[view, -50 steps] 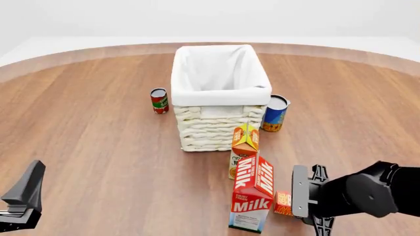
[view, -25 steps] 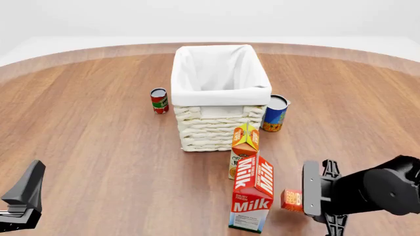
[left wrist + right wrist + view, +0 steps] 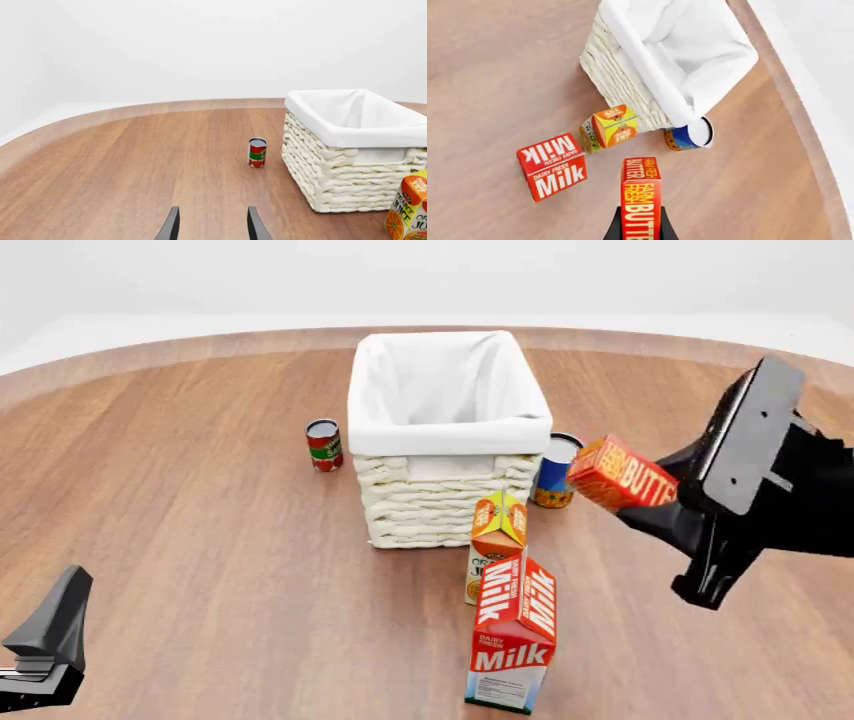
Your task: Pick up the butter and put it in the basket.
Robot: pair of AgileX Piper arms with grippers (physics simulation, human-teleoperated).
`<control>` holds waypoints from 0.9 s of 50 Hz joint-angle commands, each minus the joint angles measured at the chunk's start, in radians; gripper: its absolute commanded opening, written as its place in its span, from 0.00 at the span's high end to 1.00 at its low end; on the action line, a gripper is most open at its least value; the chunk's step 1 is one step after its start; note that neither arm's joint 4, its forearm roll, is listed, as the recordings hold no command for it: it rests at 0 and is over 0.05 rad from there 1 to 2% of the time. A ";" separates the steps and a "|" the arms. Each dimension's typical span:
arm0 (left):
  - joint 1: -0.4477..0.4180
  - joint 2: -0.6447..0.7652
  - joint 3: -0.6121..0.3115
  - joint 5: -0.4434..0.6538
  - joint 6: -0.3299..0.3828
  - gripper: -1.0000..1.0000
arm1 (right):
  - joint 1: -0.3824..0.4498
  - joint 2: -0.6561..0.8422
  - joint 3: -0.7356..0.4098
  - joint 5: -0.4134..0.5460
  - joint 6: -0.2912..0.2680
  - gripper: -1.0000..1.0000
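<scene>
My right gripper (image 3: 657, 502) is shut on the red-orange butter box (image 3: 622, 475) and holds it in the air, right of the basket's near right corner and beside the blue can. In the right wrist view the butter (image 3: 640, 195) sticks out from between the fingers (image 3: 616, 228). The cream wicker basket (image 3: 441, 502) with white lining stands at the table's middle; it also shows in the left wrist view (image 3: 347, 172) and the right wrist view (image 3: 627, 80). My left gripper (image 3: 211, 227) is open and empty, low at the near left (image 3: 47, 640).
A Milk carton (image 3: 514, 635) and an orange juice carton (image 3: 498, 535) stand in front of the basket. A blue can (image 3: 555, 472) stands at the basket's right. A small red can (image 3: 323, 445) stands at its left. The table's curved far edge lies behind.
My right gripper has lifted the butter from the table beside the milk carton, up and away toward the basket's right side. The left arm has not moved.
</scene>
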 commanded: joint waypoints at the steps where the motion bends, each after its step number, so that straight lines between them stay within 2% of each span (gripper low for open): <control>1: 0.000 0.000 0.000 0.000 0.000 0.00 | 0.133 -0.153 -0.265 0.000 0.344 1.00; 7: 0.000 0.000 0.000 0.000 0.000 0.00 | 0.148 -0.171 -0.329 0.000 0.392 1.00; 13: 0.000 0.000 0.000 0.000 0.000 0.00 | 0.179 -0.169 -0.374 -0.053 0.471 1.00; 16: 0.000 0.000 0.000 0.000 0.000 0.00 | 0.191 -0.151 -0.379 -0.082 0.489 1.00; 19: 0.000 0.000 0.000 0.000 0.000 0.00 | 0.175 -0.119 -0.384 -0.128 0.534 1.00; 21: 0.000 0.000 0.000 0.000 0.000 0.00 | 0.188 -0.105 -0.385 -0.159 0.530 1.00; 22: 0.000 0.000 0.000 0.000 0.000 0.00 | 0.182 -0.092 -0.391 -0.175 0.549 1.00; 27: 0.000 0.000 0.000 0.000 0.000 0.00 | 0.196 -0.039 -0.393 -0.230 0.535 1.00; 28: 0.000 0.000 0.000 0.000 0.000 0.00 | 0.140 0.000 -0.402 -0.264 0.540 1.00; 31: 0.000 0.000 0.000 0.000 0.000 0.00 | 0.143 0.026 -0.406 -0.281 0.538 1.00; 33: 0.000 0.000 0.000 0.000 0.000 0.00 | 0.134 0.058 -0.417 -0.293 0.559 1.00; 34: 0.000 0.000 0.000 0.000 0.000 0.00 | 0.077 0.105 -0.434 -0.315 0.612 1.00; 36: 0.000 0.000 0.000 0.000 0.000 0.00 | 0.038 0.138 -0.445 -0.341 0.666 1.00; 39: 0.000 0.000 0.000 0.000 0.000 0.00 | 0.023 0.187 -0.447 -0.364 0.721 1.00; 41: 0.000 0.000 0.000 0.000 0.000 0.00 | 0.015 0.220 -0.451 -0.374 0.785 1.00; 45: 0.000 0.000 0.000 0.000 0.000 0.00 | 0.007 0.264 -0.460 -0.411 0.835 1.00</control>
